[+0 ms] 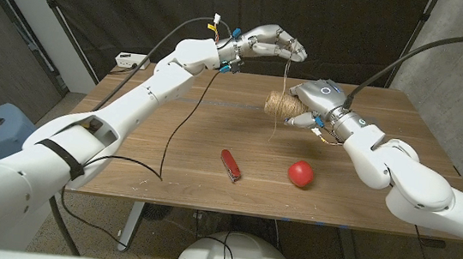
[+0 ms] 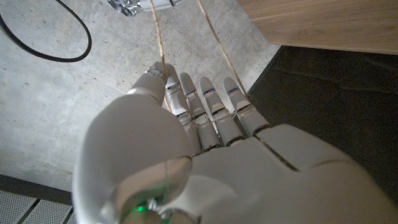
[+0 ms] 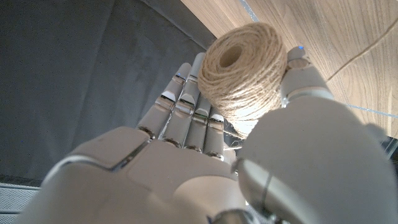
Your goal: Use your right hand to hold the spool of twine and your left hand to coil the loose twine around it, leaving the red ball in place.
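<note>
My right hand grips the spool of twine above the table's far middle; the spool sits between thumb and fingers of that hand. My left hand is raised high above the spool and pinches the loose twine, which runs down taut to the spool. In the left wrist view the twine passes between the thumb and fingers of the left hand. A loose end hangs below the spool toward the table. The red ball lies on the table near the front right.
A red pocket knife lies on the wooden table left of the ball. A thin black cable hangs from the left arm across the table's left half. A white power strip lies on the table's far left corner.
</note>
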Tool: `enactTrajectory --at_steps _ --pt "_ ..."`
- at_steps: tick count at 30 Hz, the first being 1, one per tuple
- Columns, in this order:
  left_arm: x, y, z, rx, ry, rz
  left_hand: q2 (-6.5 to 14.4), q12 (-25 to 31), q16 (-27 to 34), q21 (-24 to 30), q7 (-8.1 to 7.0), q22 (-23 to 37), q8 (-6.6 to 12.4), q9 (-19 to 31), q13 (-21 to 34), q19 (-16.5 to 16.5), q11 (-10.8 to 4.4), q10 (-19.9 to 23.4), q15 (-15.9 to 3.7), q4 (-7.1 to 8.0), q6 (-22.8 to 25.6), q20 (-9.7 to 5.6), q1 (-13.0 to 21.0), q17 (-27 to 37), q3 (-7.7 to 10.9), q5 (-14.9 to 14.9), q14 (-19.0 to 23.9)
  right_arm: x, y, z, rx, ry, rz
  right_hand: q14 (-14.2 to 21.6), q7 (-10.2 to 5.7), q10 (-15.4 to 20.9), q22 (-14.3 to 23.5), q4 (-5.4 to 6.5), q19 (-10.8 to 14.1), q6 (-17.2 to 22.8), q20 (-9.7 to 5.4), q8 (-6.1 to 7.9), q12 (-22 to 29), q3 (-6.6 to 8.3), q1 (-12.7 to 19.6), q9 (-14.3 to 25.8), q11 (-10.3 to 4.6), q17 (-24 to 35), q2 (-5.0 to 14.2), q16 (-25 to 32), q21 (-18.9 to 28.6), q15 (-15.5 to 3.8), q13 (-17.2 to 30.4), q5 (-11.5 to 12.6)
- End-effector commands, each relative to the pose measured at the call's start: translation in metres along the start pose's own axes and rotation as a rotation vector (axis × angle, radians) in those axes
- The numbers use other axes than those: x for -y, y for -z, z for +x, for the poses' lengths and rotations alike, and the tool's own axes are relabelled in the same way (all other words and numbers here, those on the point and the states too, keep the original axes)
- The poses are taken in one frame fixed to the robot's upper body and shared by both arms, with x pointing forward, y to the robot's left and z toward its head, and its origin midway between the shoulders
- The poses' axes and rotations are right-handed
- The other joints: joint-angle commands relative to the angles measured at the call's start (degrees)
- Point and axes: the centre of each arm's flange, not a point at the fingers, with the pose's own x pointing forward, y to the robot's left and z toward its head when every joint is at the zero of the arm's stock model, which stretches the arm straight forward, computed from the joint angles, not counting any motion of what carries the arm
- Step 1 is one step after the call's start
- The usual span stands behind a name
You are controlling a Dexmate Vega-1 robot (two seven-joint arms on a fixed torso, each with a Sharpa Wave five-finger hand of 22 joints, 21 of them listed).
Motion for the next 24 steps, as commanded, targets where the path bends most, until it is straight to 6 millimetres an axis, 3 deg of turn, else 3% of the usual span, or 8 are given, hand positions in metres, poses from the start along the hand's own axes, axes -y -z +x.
enactTrajectory --at_steps 1,24 --pt "-0.004 0.009 -0.002 -0.015 -0.005 -0.008 -0.2 -0.2 -0.2 0.4 -0.43 0.2 0.13 0.1 0.1 0.1 -0.01 0.2 0.23 0.13 0.0 0.08 -0.1 0.2 -0.05 0.0 0.2 0.007 0.000 -0.007 0.001 0.017 -0.003 0.1 -7.98 5.3 0.1 0.35 0.1 8.3 -0.32 0.36 0.0 -0.04 7.7 0.1 -5.04 0.2 7.68 -0.1 0.2 -6.91 0.1 0.4" --pt "-0.008 0.026 -0.009 -0.051 -0.018 -0.030 -0.1 -0.5 -0.3 0.5 -0.37 0.2 0.00 -0.1 0.3 0.0 0.07 0.1 0.29 0.18 -0.2 0.11 -0.1 0.4 -0.03 0.0 0.1 0.024 0.001 -0.021 0.013 0.069 -0.001 0.4 -7.99 5.4 0.1 0.36 0.1 8.5 -0.38 0.58 0.0 -0.16 8.0 0.1 -5.24 0.4 7.75 -0.3 0.2 -6.97 0.3 0.4"
